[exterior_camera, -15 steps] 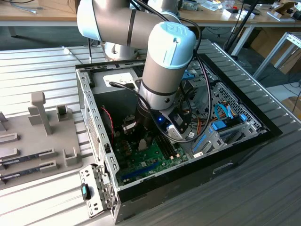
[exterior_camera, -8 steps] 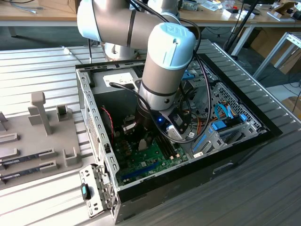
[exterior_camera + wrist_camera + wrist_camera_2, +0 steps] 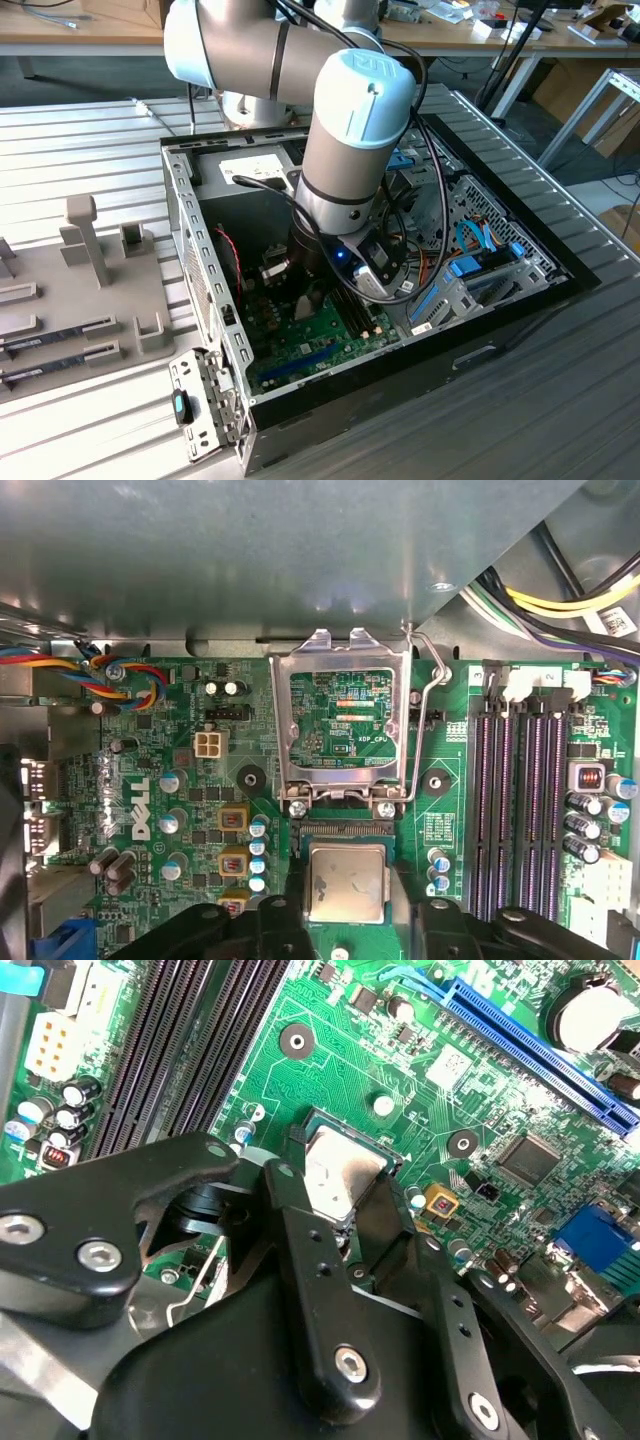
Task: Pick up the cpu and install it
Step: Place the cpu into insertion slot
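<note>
Grip looks closed: your gripper has its two fingers pressed against opposite edges of the cpu, holding it flat, silver top up, low inside the computer case. In the first wrist view the cpu hangs just over the socket on the green motherboard. The metal hold-down frame is swung open just beyond it, and the memory slots lie off to one side. Treat the chip as light, stiff and thin. I judge its slick metal edges give little to bite on, so hold it by the rim with a firm but gentle squeeze. The underside and the socket's contacts are likely fragile, and any tilt or scrape could damage them.
</note>
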`<state>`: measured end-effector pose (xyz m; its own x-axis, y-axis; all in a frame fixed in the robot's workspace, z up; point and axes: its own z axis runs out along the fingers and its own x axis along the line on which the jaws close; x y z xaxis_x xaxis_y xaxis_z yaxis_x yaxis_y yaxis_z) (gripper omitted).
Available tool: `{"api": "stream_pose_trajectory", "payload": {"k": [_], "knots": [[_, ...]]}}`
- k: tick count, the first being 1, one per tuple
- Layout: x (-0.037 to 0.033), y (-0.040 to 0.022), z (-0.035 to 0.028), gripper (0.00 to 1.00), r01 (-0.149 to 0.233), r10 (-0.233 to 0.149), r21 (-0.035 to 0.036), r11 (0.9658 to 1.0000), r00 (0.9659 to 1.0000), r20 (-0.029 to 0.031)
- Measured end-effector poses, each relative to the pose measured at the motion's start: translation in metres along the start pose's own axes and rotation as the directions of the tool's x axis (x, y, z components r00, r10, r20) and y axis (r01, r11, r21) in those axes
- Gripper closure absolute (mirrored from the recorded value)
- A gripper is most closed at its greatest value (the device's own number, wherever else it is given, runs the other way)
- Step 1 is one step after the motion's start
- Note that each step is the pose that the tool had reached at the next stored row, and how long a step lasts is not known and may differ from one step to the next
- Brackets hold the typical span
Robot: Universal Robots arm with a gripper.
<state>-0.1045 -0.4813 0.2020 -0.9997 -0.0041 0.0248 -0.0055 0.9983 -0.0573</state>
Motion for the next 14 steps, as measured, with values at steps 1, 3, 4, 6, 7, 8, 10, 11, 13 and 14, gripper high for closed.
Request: {"api": "stream_pose_trajectory", "payload": {"k": [1,3,4,6,7,8,10,11,13,14], "knots": [[0.0000,0.0000,0.0001,0.58,0.000,0.000,-0.0001,1.0000,1.0000,0.0000],[0.0000,0.0001,0.0002,0.58,0.000,0.000,-0.0002,1.0000,1.0000,0.0001],[0.0000,0.0000,0.0002,0.58,0.000,0.000,-0.0002,1.0000,1.0000,0.0000],[0.0000,0.0001,0.0003,0.58,0.000,0.000,-0.0002,1.0000,1.0000,0.0001],[0.0000,0.0001,0.0004,0.58,0.000,0.000,-0.0002,1.0000,1.0000,0.0001],[0.0000,0.0001,0.0004,0.58,0.000,0.000,-0.0003,1.0000,1.0000,0.0001],[0.0000,0.0001,0.0005,0.58,0.000,0.000,-0.0002,1.0000,1.0000,0.0001],[0.0000,0.0001,0.0005,0.58,0.000,0.000,-0.0002,1.0000,1.0000,0.0001],[0.0000,0.0001,-0.0002,0.58,0.000,0.000,-0.0007,1.0000,1.0000,0.0003],[0.0000,0.0001,-0.0009,0.58,0.000,0.000,-0.0007,1.0000,1.0000,0.0003]]}}
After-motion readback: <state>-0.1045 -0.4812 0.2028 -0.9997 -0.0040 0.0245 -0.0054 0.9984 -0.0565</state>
